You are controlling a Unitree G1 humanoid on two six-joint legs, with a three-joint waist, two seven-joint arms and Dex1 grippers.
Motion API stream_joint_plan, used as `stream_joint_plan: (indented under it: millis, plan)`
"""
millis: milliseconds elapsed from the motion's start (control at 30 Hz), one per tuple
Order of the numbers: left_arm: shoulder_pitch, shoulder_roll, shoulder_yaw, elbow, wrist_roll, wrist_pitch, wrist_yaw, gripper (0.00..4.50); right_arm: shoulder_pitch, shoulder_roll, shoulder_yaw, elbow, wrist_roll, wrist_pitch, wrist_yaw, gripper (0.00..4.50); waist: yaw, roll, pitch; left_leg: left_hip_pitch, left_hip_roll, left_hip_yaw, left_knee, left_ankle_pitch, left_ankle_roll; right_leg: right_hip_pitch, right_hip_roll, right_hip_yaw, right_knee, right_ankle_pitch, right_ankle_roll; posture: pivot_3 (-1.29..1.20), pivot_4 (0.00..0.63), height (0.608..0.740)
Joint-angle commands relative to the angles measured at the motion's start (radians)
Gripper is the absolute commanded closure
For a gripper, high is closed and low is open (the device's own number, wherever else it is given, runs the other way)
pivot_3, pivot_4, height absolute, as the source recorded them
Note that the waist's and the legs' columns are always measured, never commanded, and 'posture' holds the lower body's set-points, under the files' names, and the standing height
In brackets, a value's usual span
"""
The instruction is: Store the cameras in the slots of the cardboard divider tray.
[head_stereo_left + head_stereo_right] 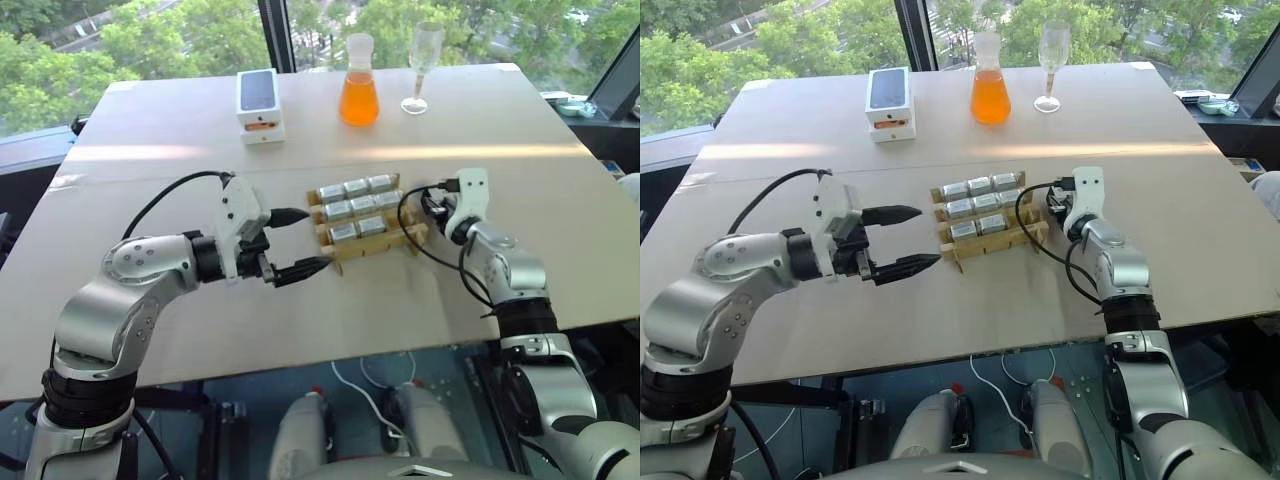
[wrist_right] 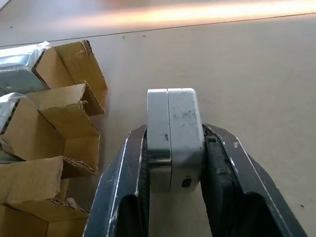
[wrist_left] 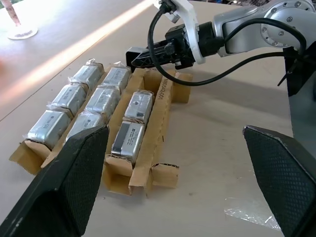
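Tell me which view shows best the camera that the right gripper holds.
The right wrist view: the camera stands close up, clamped between the right gripper's black fingers, beside the cardboard divider tray. In both eye views the gripper hides it; in the left wrist view only the fingers at the tray's end are plain.

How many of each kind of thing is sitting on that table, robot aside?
Cameras: 9, namely 8 in the cardboard divider tray and 1 camera held in the right gripper
Cardboard divider tray: 1
White phone boxes: 2
Flask of orange liquid: 1
Wine glass: 1
Total: 14
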Motion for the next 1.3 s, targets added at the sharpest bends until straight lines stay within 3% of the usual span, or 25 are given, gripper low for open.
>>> stream_joint_plan:
  millis: [33,233,400,533,700,867,1000,1300]
  plan:
    - [-0.018,0.011,0.007,-0.008,-0.015,-0.025,0.003,0.00,-0.002,-0.013,0.000,-0.033,-0.012,-0.030,0.012,3.62,0.000,0.000,0.000,0.000,0.000,0.000,0.000,0.000,0.000,0.000,0.000,0.000,0.000,0.000,0.000,0.00,0.150,0.740]
    - [-0.014,0.013,0.002,-0.003,-0.015,-0.037,0.007,0.00,0.011,-0.026,0.002,-0.038,-0.016,-0.061,0.054,3.69,0.001,0.000,0.000,0.000,0.000,0.000,-0.002,0.000,0.000,0.000,0.000,0.000,-0.002,0.000,0.000,0.00,0.150,0.740]
    - [-0.010,0.017,0.008,-0.004,-0.019,-0.042,0.009,0.00,0.007,-0.076,-0.008,-0.061,0.026,-0.161,0.218,3.69,0.001,0.000,0.000,-0.001,0.000,0.000,-0.006,0.000,0.000,0.000,0.001,0.000,-0.007,0.000,0.000,0.00,0.150,0.740]
    - [-0.003,0.025,0.018,0.001,-0.021,-0.053,-0.001,0.00,-0.003,-0.203,0.046,-0.065,0.078,-0.388,0.635,3.69,0.004,0.001,0.001,-0.001,-0.001,0.000,-0.009,0.000,0.000,0.000,0.001,0.000,-0.010,0.000,0.000,0.00,0.150,0.740]
    - [-0.003,0.044,0.026,0.007,-0.039,-0.061,-0.028,0.00,-0.046,-0.289,0.120,0.032,0.094,-0.609,1.029,3.69,-0.001,0.000,0.001,0.000,0.000,0.001,-0.012,0.000,0.000,0.000,0.003,0.000,-0.012,0.000,0.000,0.00,0.150,0.740]
    - [-0.001,0.069,0.030,0.011,-0.047,-0.072,-0.048,0.00,-0.220,-0.300,0.203,0.322,0.007,-0.847,1.257,3.69,0.000,0.000,0.002,0.002,0.001,0.001,-0.011,0.000,0.000,0.000,0.005,0.000,-0.011,0.000,0.000,0.00,0.150,0.740]
    - [0.029,0.079,0.057,-0.017,-0.067,-0.068,-0.043,0.00,-0.369,-0.272,0.248,0.591,-0.073,-1.042,1.352,3.69,-0.001,0.000,0.002,0.002,0.001,0.002,-0.011,0.000,0.000,0.000,0.005,0.002,-0.010,0.000,0.000,0.00,0.150,0.740]
    - [0.101,0.091,0.103,-0.056,-0.089,-0.070,-0.019,0.00,-0.531,-0.236,0.275,0.900,-0.223,-1.157,1.336,3.69,0.003,0.000,0.002,0.001,0.000,0.003,-0.011,0.000,0.000,0.000,-0.001,0.000,-0.010,0.000,-0.001,0.00,0.150,0.740]
